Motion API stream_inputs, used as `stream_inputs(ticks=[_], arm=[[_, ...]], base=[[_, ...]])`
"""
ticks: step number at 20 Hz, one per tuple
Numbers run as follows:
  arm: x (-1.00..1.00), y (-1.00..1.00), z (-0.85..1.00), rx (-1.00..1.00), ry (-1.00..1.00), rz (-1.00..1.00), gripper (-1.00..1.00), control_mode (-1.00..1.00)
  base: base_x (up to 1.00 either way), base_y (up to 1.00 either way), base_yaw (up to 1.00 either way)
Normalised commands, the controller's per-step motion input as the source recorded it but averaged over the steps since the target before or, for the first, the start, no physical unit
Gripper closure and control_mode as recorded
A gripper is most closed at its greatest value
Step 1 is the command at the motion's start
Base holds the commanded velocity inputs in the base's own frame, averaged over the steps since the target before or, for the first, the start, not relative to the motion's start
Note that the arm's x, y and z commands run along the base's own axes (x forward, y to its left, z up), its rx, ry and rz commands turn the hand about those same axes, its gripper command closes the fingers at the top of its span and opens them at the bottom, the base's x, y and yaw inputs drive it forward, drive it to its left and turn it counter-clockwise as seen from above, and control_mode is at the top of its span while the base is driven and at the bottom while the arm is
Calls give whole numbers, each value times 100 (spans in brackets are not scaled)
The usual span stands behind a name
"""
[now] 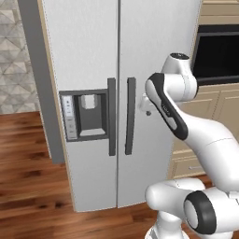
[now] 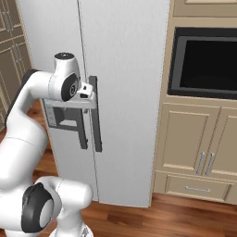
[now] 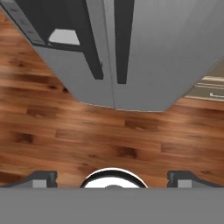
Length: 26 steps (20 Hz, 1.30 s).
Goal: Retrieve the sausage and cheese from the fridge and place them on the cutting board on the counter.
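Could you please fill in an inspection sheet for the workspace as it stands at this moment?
Surface: wooden floor in front of the fridge; no counter seen.
Job's things: fridge, both doors shut, two dark vertical handles side by side; water dispenser in the left door. Sausage, cheese and cutting board not seen.
Clutter: nothing seen.
Grippers: gripper open, fingertips far apart, holding nothing, pointing down at the floor short of the fridge.
Cables: nothing seen.
Surroundings: beige cabinets with metal bar handles and a dark built-in oven to the right of the fridge; patterned tile wall to its left.
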Motion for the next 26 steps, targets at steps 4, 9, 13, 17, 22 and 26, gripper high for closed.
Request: stream_inputs(ticks=[4, 9, 13, 17, 22, 26], arm=[[53, 28, -38, 0, -11, -1, -100, -100], [59, 19, -26, 0, -18, -1, -100, -100], [58, 2, -25, 0, -8, -6, -100, -100], [22, 0, -28, 0, -9, -11, -100, -100], [12, -14, -21, 0, -1, -18, -100, -100], [28, -6, -19, 3, 0, -8, -100, -100]], base=[[0, 0, 0], [0, 0, 0], [0, 0, 0], [0, 0, 0], [0, 0, 0], [0, 0, 0]])
